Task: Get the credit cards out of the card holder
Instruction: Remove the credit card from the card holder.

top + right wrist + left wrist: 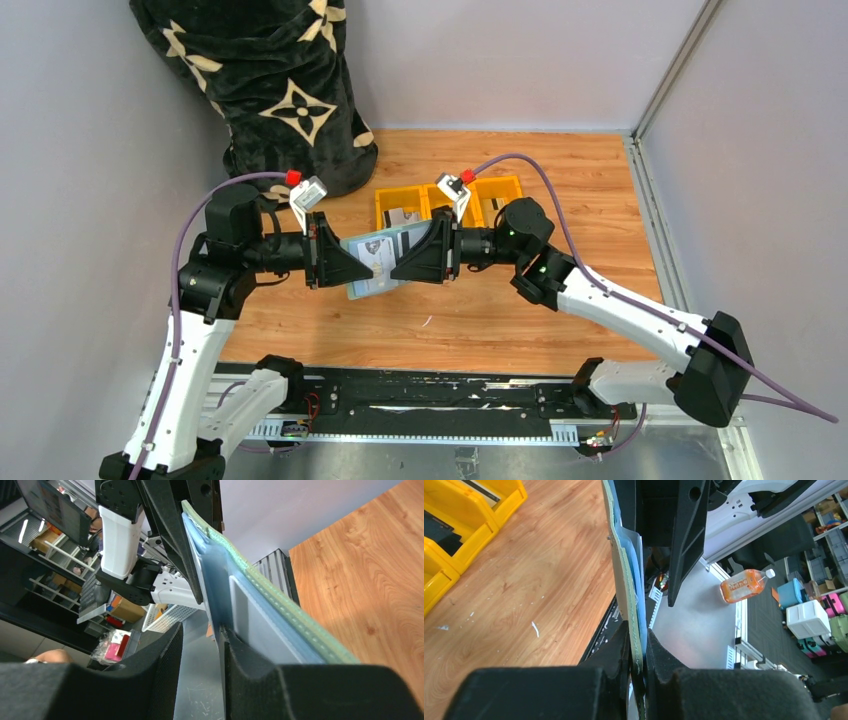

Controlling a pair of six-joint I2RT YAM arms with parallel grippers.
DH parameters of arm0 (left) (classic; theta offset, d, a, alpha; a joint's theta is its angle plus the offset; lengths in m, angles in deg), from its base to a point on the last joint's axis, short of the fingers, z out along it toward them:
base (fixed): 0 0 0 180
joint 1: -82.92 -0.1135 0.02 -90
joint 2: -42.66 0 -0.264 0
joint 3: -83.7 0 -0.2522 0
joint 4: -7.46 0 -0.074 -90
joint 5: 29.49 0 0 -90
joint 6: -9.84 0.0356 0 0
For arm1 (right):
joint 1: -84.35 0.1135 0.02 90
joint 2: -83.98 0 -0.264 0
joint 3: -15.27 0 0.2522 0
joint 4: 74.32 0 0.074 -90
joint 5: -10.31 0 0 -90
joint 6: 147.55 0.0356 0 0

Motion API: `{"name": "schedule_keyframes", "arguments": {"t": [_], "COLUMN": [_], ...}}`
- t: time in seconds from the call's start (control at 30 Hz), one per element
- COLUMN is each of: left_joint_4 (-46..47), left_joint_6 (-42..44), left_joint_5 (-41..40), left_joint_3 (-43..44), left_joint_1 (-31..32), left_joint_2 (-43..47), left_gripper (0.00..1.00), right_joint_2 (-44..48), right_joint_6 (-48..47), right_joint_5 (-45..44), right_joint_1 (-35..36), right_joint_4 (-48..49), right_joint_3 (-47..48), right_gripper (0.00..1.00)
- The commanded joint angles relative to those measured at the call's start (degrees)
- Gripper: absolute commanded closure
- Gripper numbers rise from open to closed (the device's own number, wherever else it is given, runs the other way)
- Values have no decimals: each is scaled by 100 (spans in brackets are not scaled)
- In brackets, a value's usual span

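Note:
The sage-green card holder (372,262) hangs open in the air between my two grippers, above the wooden table. My left gripper (350,268) is shut on its left edge; in the left wrist view the jaws (638,642) pinch the green cover (623,580) and its bluish clear sleeves. My right gripper (400,268) is open at its right edge. In the right wrist view the gripper (200,632) shows a clear gap, and one finger (240,660) lies against a clear sleeve. A pale grey credit card (255,625) sits in a sleeve beyond that finger. A light patterned card (377,250) shows in the holder from above.
A yellow three-compartment tray (385,200) stands just behind the grippers, with a pale card (405,215) and a dark item (497,208) inside. A black patterned blanket (270,80) stands at the back left. Grey walls close both sides.

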Motion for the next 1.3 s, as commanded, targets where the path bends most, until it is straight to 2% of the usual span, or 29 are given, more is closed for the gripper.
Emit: {"name": "schedule_keyframes", "arguments": {"t": [0.0, 0.17, 0.33, 0.43, 0.53, 0.63, 0.77, 1.2, 1.23, 1.27], "left_joint_4": [224, 110, 140, 207, 451, 840, 1278, 1384, 1384, 1384], "left_joint_6": [-128, -28, -97, -221, -486, -816, -1178, -1334, -1329, -1333], "left_joint_5": [129, 32, 255, 635, 1082, 1299, 1288, 1161, 1136, 1114], "left_joint_3": [17, -45, -64, -99, -202, -331, -423, -377, -379, -389], "left_joint_1": [-3, -1, -1, -1, -1, -1, -1, -1, -1, -6], "left_joint_2": [68, 69, 77, 86, 120, 213, 366, 408, 407, 411], "left_gripper": [100, 91, 75, 74, 76, 82, 90, 97, 98, 99], "right_joint_2": [-101, -165, -259, -299, -263, -210, -114, 195, 159, 127], "right_joint_6": [368, 540, 603, 655, 670, 766, 858, 906, 940, 987], "right_joint_5": [241, 267, 265, 297, 310, 319, 373, 322, 332, 337], "right_joint_1": [99, 98, 98, 98, 94, 77, 22, -34, -36, -34], "right_joint_4": [782, 1028, 1091, 1209, 1295, 1523, 1714, 1833, 1884, 1952], "right_joint_3": [-125, -114, -7, -55, -166, -328, -516, -726, -707, -699], "right_gripper": [69, 85, 100, 100, 100, 100, 100, 100, 98, 91]}}
